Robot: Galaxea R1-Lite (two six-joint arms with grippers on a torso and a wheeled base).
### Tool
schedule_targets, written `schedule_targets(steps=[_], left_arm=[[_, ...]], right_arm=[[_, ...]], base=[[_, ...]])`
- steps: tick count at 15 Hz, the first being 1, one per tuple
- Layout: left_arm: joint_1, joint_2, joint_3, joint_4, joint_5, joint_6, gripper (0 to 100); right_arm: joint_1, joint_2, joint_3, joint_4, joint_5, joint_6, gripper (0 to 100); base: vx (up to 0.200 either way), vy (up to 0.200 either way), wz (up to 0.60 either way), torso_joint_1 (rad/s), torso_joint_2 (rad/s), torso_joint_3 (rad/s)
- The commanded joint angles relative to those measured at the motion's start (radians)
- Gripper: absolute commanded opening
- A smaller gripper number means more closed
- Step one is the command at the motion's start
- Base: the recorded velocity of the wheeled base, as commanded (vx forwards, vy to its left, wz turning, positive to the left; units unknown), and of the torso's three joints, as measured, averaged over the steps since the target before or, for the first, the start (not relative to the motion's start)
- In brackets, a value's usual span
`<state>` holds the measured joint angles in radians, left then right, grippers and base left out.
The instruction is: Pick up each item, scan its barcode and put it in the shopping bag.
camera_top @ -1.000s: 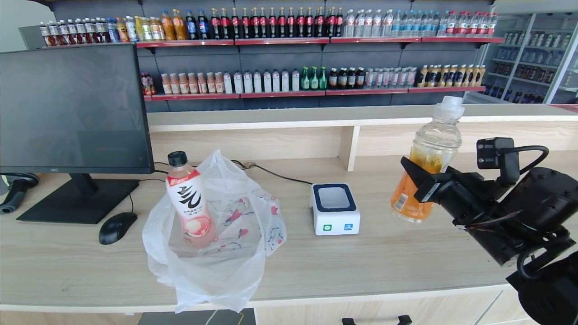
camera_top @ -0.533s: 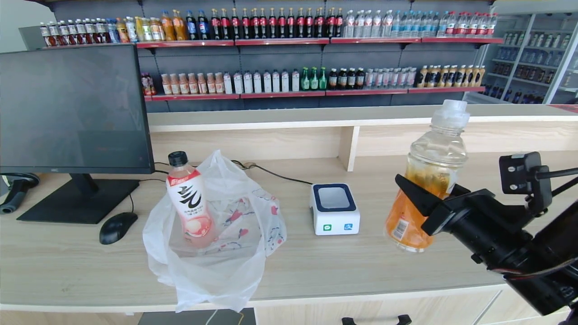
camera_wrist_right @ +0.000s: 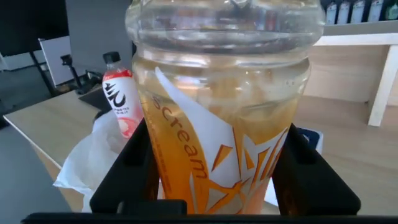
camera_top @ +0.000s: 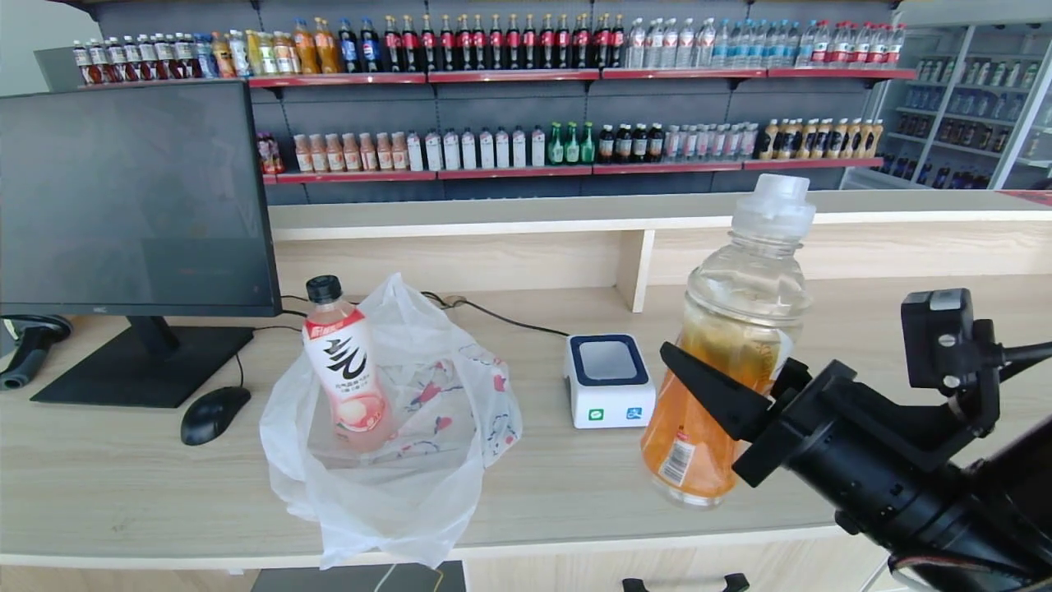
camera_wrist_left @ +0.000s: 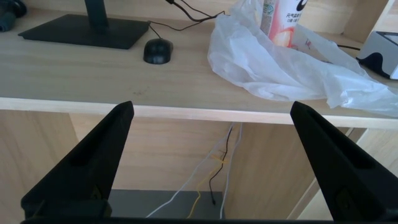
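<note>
Carried leftward and nearer since the earlier frames, the orange bottle (camera_top: 723,362) is held clamped in the right gripper (camera_top: 734,393), long axis upright, just right of the scanner (camera_top: 609,380), barcode low on its scanner-ward side. No open counter shows between them in the head view. Left of the scanner the shopping bag (camera_top: 394,460) is seen open. The left gripper (camera_wrist_left: 211,143), spread empty, is parked well apart from the scanner.

Orange bottle (camera_top: 740,288) in right gripper (camera_top: 727,367); pink bottle (camera_top: 343,370) upright in shopping bag (camera_top: 394,493).
</note>
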<state>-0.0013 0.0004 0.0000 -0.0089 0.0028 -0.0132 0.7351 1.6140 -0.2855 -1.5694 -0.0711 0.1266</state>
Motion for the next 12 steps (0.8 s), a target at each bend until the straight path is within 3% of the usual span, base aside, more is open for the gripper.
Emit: schedule_targets(steps=[1, 5, 12], left_arm=[[0.0, 0.0, 0.0, 0.0, 0.0, -0.001, 100], [0.0, 0.0, 0.0, 0.0, 0.0, -0.001, 100], [0.0, 0.0, 0.0, 0.0, 0.0, -0.001, 100]], right_arm=[[0.047, 0.012, -0.02, -0.001, 0.007, 0.025, 0], [0.003, 0.02, -0.144, -0.001, 0.327, 0.087, 0], [-0.019, 0.092, -0.386, -0.001, 0.465, 0.24, 0]], base=[[0.0, 0.0, 0.0, 0.0, 0.0, 0.0], [0.0, 0.0, 0.0, 0.0, 0.0, 0.0], [0.0, 0.0, 0.0, 0.0, 0.0, 0.0]])
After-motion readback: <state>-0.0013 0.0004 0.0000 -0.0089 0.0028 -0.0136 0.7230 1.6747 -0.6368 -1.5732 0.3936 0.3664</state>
